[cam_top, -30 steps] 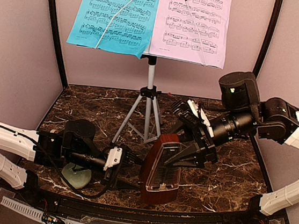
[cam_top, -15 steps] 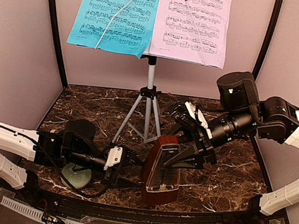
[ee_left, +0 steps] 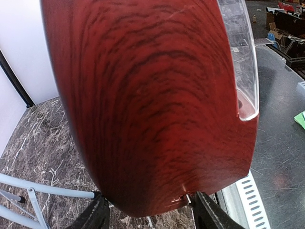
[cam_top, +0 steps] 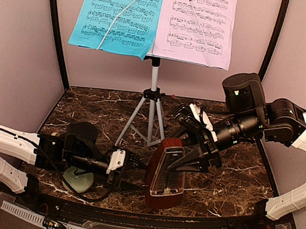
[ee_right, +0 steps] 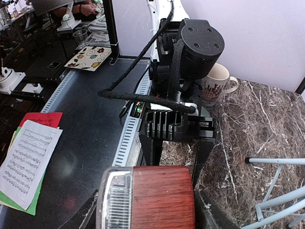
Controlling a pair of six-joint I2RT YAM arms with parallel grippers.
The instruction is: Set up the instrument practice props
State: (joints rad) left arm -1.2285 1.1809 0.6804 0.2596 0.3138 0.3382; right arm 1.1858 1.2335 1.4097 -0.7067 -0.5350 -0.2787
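The dark-red pyramid metronome (cam_top: 165, 174) is held up over the near middle of the marble table, tilted a little. My right gripper (cam_top: 184, 157) is shut on its upper part, with a finger (ee_right: 212, 214) on either side of the red body (ee_right: 162, 198). My left gripper (cam_top: 135, 176) comes in low from the left, and both fingers (ee_left: 209, 214) are still open in front of the metronome's lower part (ee_left: 152, 105). Behind them stands the silver tripod music stand (cam_top: 152, 100), which holds a blue page (cam_top: 117, 14) and a pink page (cam_top: 196, 23).
A pale green bowl (cam_top: 77, 180) lies under my left arm at the near left. A beige mug (ee_right: 217, 83) stands behind the left arm. The tripod's legs (cam_top: 136, 118) spread just behind the metronome. Walls close in the table on three sides.
My left jaws have drawn in a little in front of the metronome's lower part. The right gripper and the metronome have hardly moved.
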